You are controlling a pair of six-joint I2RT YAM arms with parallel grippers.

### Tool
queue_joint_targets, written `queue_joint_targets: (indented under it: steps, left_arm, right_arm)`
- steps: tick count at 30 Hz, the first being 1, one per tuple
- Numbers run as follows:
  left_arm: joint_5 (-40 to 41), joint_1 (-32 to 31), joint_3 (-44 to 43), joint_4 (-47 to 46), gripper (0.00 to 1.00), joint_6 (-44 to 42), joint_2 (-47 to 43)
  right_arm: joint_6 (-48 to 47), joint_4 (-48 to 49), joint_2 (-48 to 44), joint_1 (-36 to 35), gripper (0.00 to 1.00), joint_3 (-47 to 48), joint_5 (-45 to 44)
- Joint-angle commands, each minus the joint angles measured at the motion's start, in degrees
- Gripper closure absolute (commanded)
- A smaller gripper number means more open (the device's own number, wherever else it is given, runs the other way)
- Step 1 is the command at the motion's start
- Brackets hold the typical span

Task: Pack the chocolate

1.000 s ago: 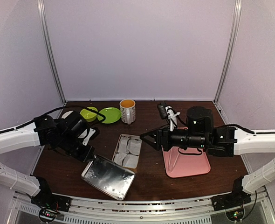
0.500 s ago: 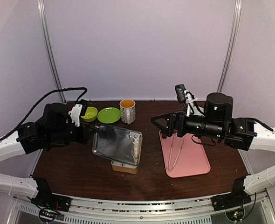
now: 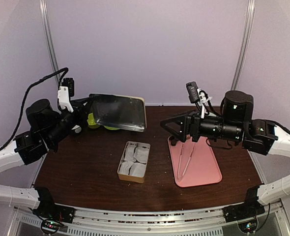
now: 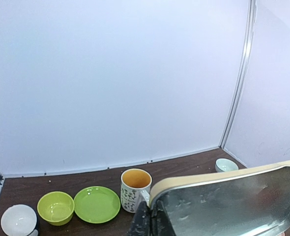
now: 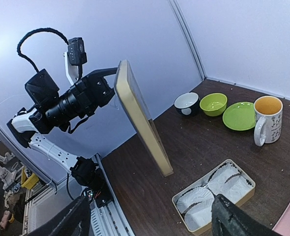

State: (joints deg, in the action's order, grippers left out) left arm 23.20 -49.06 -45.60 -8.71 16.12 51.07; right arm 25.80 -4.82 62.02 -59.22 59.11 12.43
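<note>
You see the chocolate (image 5: pixel 210 181) only as thin dark brown bits along the edges of the white paper cups (image 5: pixel 227 178) inside the open tan tin (image 3: pixel 130 176). The tin lies flat mid-table. The pieces are too small to count or shape.

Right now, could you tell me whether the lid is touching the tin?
Apart. The right wrist view shows the lid held aloft by the left claw, clear of the tin on the table.
</note>
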Motion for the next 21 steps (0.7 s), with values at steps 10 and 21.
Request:
queue_joint_targets:
  steps: [10,21]
  left_arm:
    - [-5.8,0.3,-4.1,-6.0,1.0,-0.6,0.5]
    - [-8.0,0.3,-4.2,-6.1,1.0,1.4,1.0]
  right_arm:
    - [-26.0,-4.1,4.6,-1.5,0.33,8.0,3.6]
    - [-29.8,-2.3,9.7,-6.5,0.44,10.4,-9.0]
